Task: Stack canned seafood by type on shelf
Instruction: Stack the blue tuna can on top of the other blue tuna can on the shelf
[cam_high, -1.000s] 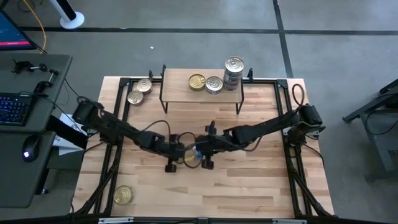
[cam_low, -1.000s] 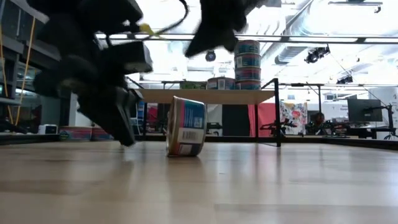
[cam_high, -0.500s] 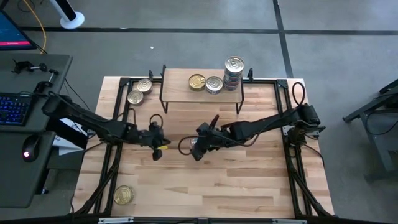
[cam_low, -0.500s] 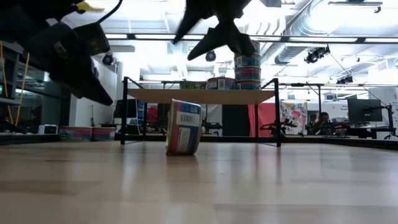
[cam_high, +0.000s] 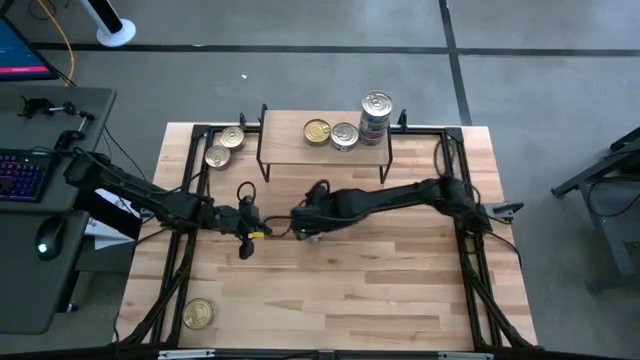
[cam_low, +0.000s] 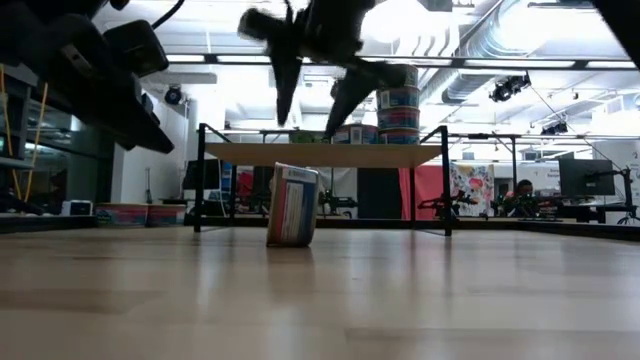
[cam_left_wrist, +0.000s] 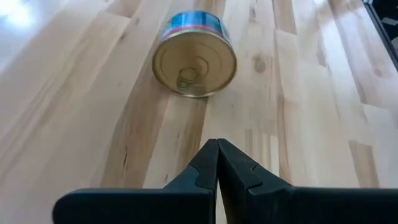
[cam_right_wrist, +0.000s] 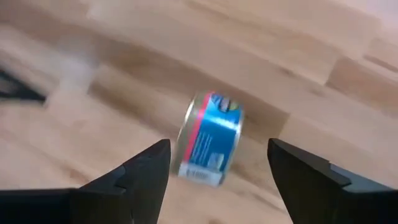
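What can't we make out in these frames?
- Blue-labelled round tin standing on its edge: brand text too blurred in the low and right wrist views.
- High view: the open right gripper covers that tin.
- Light-wood shelf on black wire legs: stacked tins' labels too small.

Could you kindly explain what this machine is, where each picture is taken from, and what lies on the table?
Two dark robot arms work at a wooden table. One camera looks down from above, one sits at table height, and one rides on each wrist. The right gripper is open above a blue-labelled can standing on its edge, holding nothing. The left gripper is shut and empty, pointing at that can. On the shelf sit a stack of cans and two more cans; three others lie on the table.
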